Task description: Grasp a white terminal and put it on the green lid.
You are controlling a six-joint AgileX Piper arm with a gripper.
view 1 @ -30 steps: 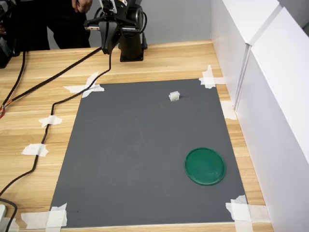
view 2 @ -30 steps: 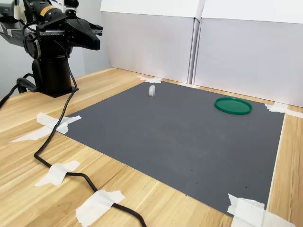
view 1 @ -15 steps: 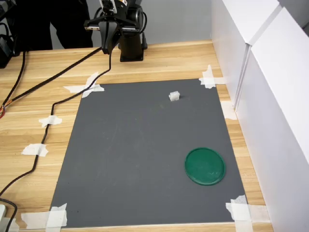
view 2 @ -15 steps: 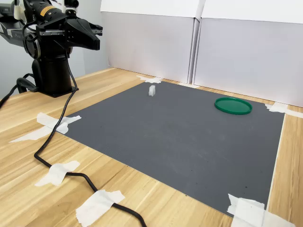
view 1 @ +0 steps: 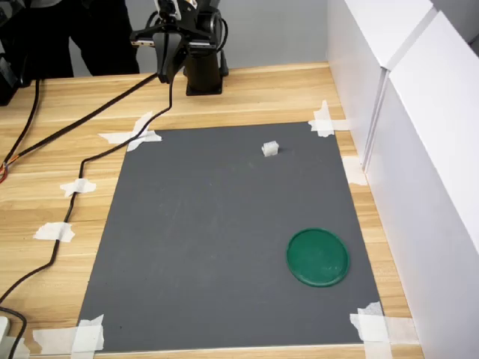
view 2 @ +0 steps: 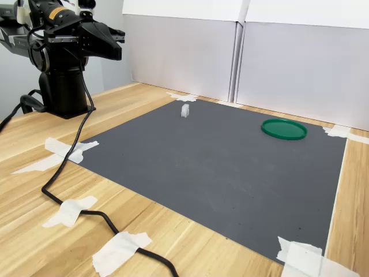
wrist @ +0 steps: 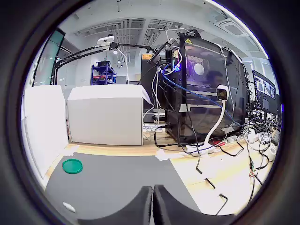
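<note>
black end effector (view 2: pixel 115 47) raised, closed, level

Tool (wrist: pixel 153 204) aloft, jaws pressed together, nothing between.

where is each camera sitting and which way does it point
First exterior view: high over the mat's near edge, looking down toward the arm base; the claw shows at the far end.
Second exterior view: low at a mat corner, looking across to the white walls; arm and claw at the second exterior view's left.
Wrist view: on the wrist, looking out past the shut claw over the mat.
Shared: all three show the green lid and white terminal.
</note>
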